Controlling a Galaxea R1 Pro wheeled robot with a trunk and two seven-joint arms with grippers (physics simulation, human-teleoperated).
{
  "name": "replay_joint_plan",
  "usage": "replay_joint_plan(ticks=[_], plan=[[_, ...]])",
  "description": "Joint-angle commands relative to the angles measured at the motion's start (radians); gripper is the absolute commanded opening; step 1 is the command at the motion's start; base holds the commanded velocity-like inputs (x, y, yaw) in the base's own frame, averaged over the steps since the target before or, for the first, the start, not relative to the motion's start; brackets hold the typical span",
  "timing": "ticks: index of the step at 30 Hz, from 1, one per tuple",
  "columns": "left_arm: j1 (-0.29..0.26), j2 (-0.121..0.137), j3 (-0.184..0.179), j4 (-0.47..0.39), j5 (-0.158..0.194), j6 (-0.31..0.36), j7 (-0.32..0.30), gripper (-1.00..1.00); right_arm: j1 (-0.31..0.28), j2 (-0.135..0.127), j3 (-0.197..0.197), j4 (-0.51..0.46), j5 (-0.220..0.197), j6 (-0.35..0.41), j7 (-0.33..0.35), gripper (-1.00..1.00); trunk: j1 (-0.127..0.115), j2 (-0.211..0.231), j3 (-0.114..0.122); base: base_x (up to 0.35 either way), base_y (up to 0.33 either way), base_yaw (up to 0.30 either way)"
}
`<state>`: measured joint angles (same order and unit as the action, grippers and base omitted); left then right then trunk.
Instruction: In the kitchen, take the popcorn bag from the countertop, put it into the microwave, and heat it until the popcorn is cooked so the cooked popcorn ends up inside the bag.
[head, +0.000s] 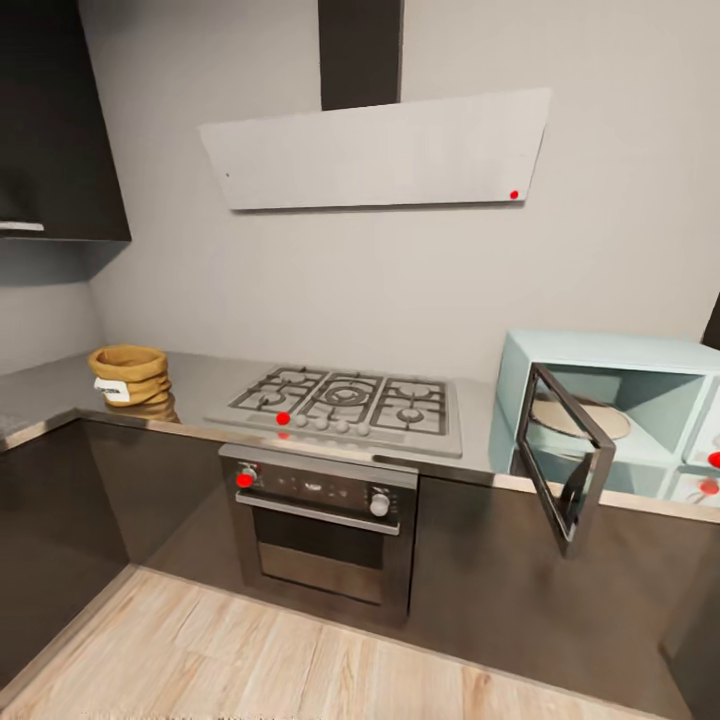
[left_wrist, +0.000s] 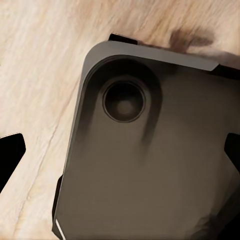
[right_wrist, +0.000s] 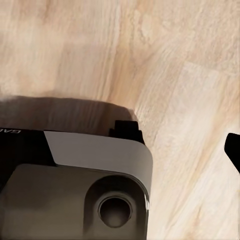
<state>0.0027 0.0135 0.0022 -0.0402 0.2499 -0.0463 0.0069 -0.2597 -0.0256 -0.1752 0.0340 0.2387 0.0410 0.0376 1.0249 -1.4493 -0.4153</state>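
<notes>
Head view takes in the kitchen from largest to smallest: pale grey walls, dark brown-black cabinet fronts (head: 500, 580) and a light wooden plank floor (head: 250, 660). A flat white hood (head: 375, 150) hangs on the wall above a steel gas hob with grates (head: 345, 400), which is set into the smooth, glossy grey surface (head: 200, 385). Below the hob sits a black oven with a bar handle (head: 320, 535). At the right, a small pale mint-blue microwave (head: 600, 400) stands on the surface with its dark glass door (head: 565, 460) swung wide open. At the left, well apart from the microwave, the small tan-brown popcorn bag with a white label (head: 130, 378) sits upright on the surface near its front edge.

Both wrist views look down on the dark grey robot base (left_wrist: 150, 165) over the wooden floor. I cannot tell how far either end effector is open.
</notes>
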Motion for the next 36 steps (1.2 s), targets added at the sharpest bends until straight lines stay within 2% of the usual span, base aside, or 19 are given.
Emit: replay_joint_plan(ticks=[1, 36], plan=[[0.000, 0.000, 0.000, -0.001, 0.005, -0.002, 0.001, 1.00, -0.001, 0.000, -0.008, 0.001, 0.010, 0.002, 0.002, 1.00, 0.000, -0.001, -0.001, 0.000, 0.000, 0.272], [0.000, 0.000, -0.001, -0.001, 0.005, -0.002, 0.001, 1.00, -0.001, 0.000, -0.009, 0.001, 0.010, 0.003, 0.002, 1.00, 0.000, -0.001, -0.001, 0.000, 0.000, 0.272]])
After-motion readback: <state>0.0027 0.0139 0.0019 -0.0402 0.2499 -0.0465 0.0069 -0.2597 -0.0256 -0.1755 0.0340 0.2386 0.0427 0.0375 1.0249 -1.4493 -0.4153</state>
